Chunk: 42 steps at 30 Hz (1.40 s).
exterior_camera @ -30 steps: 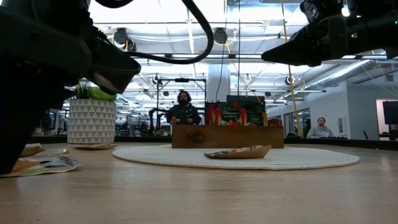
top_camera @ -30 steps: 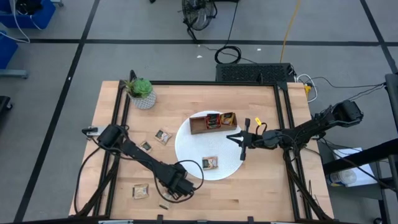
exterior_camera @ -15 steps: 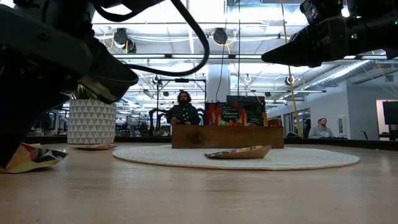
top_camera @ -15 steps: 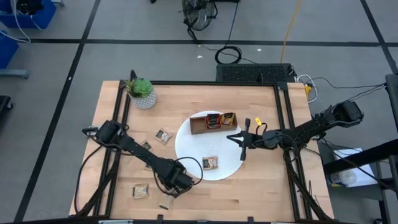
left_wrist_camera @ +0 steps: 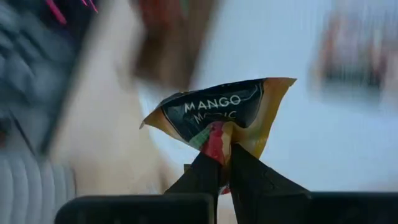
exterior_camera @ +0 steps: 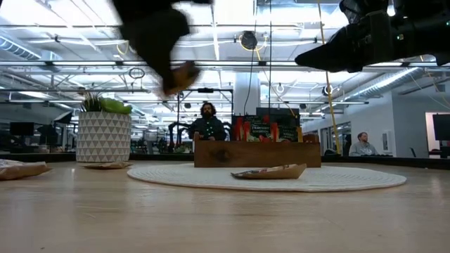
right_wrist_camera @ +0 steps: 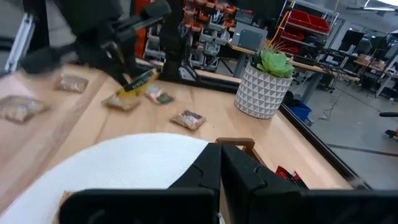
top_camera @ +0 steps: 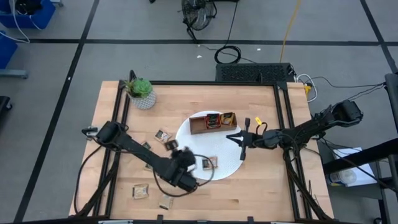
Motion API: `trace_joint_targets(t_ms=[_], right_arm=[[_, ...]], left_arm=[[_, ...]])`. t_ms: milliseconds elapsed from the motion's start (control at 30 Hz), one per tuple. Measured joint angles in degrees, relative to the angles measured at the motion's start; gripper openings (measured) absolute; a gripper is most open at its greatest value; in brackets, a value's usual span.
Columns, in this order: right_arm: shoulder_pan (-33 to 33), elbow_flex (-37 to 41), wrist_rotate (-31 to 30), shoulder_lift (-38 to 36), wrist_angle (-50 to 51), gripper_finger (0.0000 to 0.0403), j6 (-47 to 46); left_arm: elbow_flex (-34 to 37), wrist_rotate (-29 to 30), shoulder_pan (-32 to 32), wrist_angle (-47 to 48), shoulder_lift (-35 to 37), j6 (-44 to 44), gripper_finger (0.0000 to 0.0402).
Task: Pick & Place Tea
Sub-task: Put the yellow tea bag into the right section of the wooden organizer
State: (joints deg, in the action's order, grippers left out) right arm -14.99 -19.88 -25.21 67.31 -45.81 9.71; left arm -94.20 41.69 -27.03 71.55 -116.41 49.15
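A: Starting with the biggest things, what is the desk (top_camera: 261, 186) carrying?

B: It is carrying a round white plate (top_camera: 230, 163) near the middle, and a wooden tray (top_camera: 199, 126) is sitting on the plate's far edge. A potted plant (top_camera: 142, 92) is standing at the far left corner.

A: And the arms?

B: The left hand (top_camera: 175, 154) is hanging over the desk just beside the plate's left rim. Its fingers are pinched tight on a yellow sachet (left_wrist_camera: 219, 115), crumpling the middle; the label is reading "MANGO". The right hand (top_camera: 240, 148) is waiting above the plate's right side, fingers pressed together, holding nothing.

A: How far along is the job looking?

B: I am judging it as partly done. Some sachets (top_camera: 221, 119) are already standing in the tray, red and yellow ones by the look of it. One more packet (top_camera: 209, 163) is lying flat on the plate, outside the tray.

A: What is remaining?

B: Several are lying loose on the desk: one (top_camera: 163, 136) near the plate's left edge, another (top_camera: 147, 146) beside the left arm, and two (top_camera: 141, 191) near the front edge, the second (top_camera: 165, 203) just beside it. So the mango one is travelling, and at least five others are awaiting collection, if the tray is the goal.
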Motion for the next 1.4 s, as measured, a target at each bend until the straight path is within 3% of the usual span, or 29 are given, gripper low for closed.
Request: trace_joint_targets(t_ms=[133, 267, 467, 633, 1000, 1400], right_arm=[[0.77, 0.00, 0.07, 0.90, -2.05, 0.0002, -1.44], [2.29, -0.04, 4.86, 3.09, -3.77, 0.0035, -2.96], [5.25, -0.06, 6.16, 6.09, -7.59, 0.0124, -7.29], [8.20, -0.05, 10.29, 8.13, -12.84, 0.0167, -7.60], [12.70, -2.33, 22.05, 11.31, -15.61, 0.0163, -10.25], [14.30, -7.28, 22.44, 17.78, -15.20, 0.0161, -9.87]], left_arm=[[-1.22, 16.85, 2.22, -6.58, 0.40, -11.53, 0.0020], [-1.15, 22.77, 4.94, -16.52, 0.02, -25.41, 0.0020], [0.04, 21.49, 9.29, -30.03, -0.01, -43.12, 0.0020], [0.73, 16.95, 11.38, -35.84, 0.02, -48.99, 0.0020], [0.73, 16.04, 12.97, -37.59, 0.02, -51.95, 0.0019], [0.73, 14.74, 13.03, -38.49, 0.10, -53.14, 0.0019]])
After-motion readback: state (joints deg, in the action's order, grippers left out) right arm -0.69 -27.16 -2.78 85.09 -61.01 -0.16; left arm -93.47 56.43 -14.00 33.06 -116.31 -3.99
